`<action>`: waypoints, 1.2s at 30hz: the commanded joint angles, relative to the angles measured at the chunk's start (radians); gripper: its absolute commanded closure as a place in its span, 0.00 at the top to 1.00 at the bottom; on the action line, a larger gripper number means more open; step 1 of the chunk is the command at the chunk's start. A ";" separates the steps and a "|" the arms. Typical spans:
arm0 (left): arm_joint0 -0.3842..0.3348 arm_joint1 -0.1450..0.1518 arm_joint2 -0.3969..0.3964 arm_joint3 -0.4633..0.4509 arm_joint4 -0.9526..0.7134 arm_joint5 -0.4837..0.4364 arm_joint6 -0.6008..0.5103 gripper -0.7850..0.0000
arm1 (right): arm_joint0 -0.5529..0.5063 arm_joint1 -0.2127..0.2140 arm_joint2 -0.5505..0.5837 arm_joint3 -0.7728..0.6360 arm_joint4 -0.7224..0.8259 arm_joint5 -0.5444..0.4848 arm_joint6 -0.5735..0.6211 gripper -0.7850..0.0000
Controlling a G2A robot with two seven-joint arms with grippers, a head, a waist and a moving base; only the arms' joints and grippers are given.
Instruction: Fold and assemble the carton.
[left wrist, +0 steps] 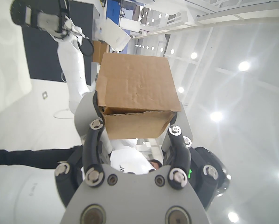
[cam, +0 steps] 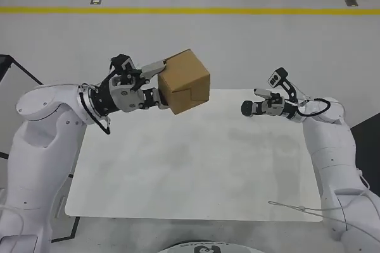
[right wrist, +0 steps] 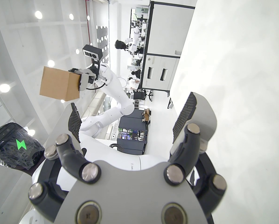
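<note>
Left end effector pinches carton aloft over table edge; right end effector spread, well apart.

A white table stands on grey floor, a yellow line beyond.

White glossy arm shells, black wrist joints, black cable loops. Right gripper: grey plate, silver screws, ribbed black pads. Green lightning mark on the black housing.
</note>
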 commanded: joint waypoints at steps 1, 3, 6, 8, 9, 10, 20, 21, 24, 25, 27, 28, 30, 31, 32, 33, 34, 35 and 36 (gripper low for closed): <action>0.003 0.005 0.006 0.039 0.122 -0.107 -0.076 0.00 | 0.000 0.000 0.000 0.000 0.000 0.000 0.000 1.00; 0.001 0.010 0.015 0.063 0.231 -0.206 -0.125 0.00 | 0.000 0.000 0.000 0.000 0.000 0.000 0.000 1.00; -0.002 0.011 0.023 0.099 0.278 -0.343 -0.173 0.00 | 0.000 0.000 0.000 0.000 0.000 0.000 0.000 1.00; -0.008 0.014 0.027 0.121 0.358 -0.442 -0.200 0.00 | 0.000 0.000 0.000 0.000 0.000 0.000 0.000 1.00; -0.008 0.014 0.033 0.129 0.386 -0.489 -0.221 0.00 | 0.000 0.000 0.000 0.000 0.000 0.000 0.000 1.00; -0.006 0.013 0.038 0.146 0.375 -0.525 -0.236 0.00 | 0.000 0.000 0.000 0.000 0.000 0.000 0.000 1.00; -0.006 0.013 0.049 0.183 0.386 -0.594 -0.262 0.00 | 0.000 0.000 0.000 0.000 0.000 0.000 0.000 1.00; -0.006 0.013 0.049 0.183 0.386 -0.594 -0.262 0.00 | 0.000 0.000 0.000 0.000 0.000 0.000 0.000 1.00; 0.012 0.012 0.061 0.187 0.427 -0.628 -0.238 0.00 | 0.000 0.000 0.000 0.000 0.000 0.000 0.000 1.00; 0.020 0.012 0.068 0.194 0.446 -0.641 -0.236 0.00 | 0.000 0.000 0.000 0.000 0.000 0.000 0.000 1.00; 0.024 0.013 0.081 0.209 0.564 -0.753 -0.223 0.00 | 0.000 0.000 0.000 0.000 0.000 0.000 0.000 1.00; 0.028 0.012 0.087 0.219 0.579 -0.777 -0.214 0.00 | 0.000 0.000 0.000 0.000 0.000 0.000 0.000 1.00; 0.029 0.010 0.103 0.245 0.622 -0.880 -0.207 0.00 | 0.000 0.000 0.000 0.000 0.000 0.000 0.000 1.00; 0.027 0.010 0.106 0.253 0.646 -0.907 -0.202 0.00 | 0.000 0.000 0.000 0.000 0.000 0.000 0.000 1.00; 0.023 0.010 0.117 0.258 0.711 -0.980 -0.207 0.00 | 0.000 0.000 0.000 0.000 0.000 0.000 0.000 1.00; 0.024 0.010 0.126 0.273 0.743 -1.020 -0.201 0.00 | 0.000 0.000 0.000 0.000 0.000 0.000 0.000 1.00; 0.024 0.009 0.133 0.277 0.755 -1.042 -0.198 0.00 | 0.000 0.000 0.000 0.000 0.000 0.000 0.000 1.00; 0.022 0.008 0.147 0.283 0.782 -1.096 -0.202 0.00 | 0.000 0.000 0.000 0.000 0.000 0.000 0.000 1.00; 0.022 0.007 0.155 0.296 0.789 -1.117 -0.198 0.00 | 0.000 0.000 0.000 0.000 0.000 0.000 0.000 1.00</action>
